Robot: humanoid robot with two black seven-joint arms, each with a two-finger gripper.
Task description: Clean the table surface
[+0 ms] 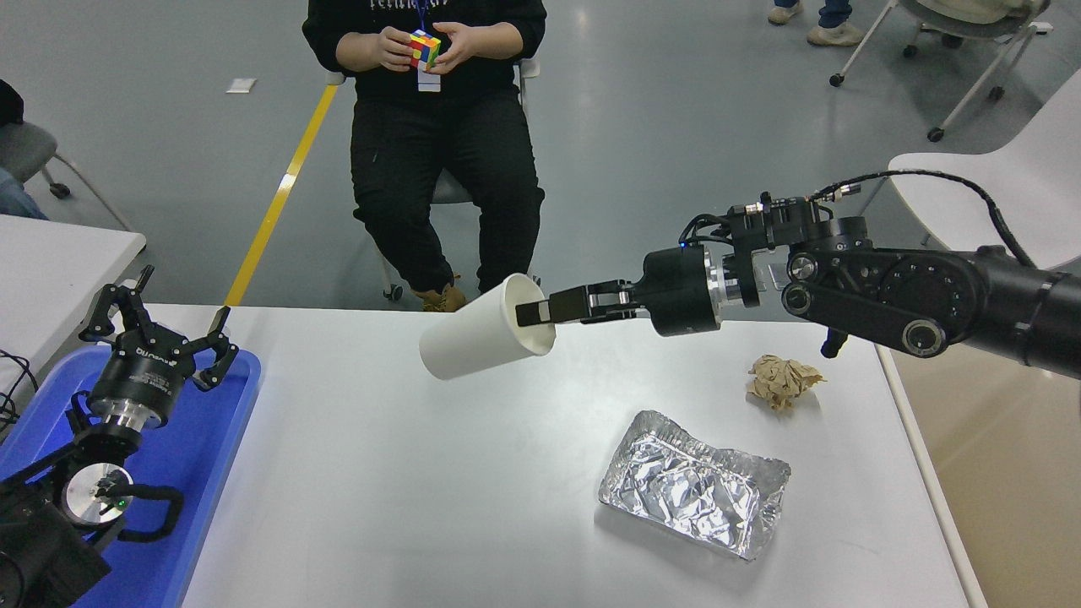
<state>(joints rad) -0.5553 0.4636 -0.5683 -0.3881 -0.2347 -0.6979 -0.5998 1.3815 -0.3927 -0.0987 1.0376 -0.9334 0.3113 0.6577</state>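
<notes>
The left gripper (160, 325) is parked, fingers spread, over one blue plastic tray (215, 439). The right gripper (540, 311) pinches one smooth white paper cup (477, 338) above the wide white tabletop (405, 473), which carries one crinkled foil tray (692, 485) and one crumpled brown paper ball (781, 380).

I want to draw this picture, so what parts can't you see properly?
Head view, the only one:
- The paper cup's inside: it lies sideways, mouth toward the right gripper, whose finger blocks it.
- The beige bin: cut off by the right edge, partly behind the arm.
- The blue tray: partly covered by the parked left gripper, cut off at the bottom edge.
- The person's head: above the top edge.
</notes>
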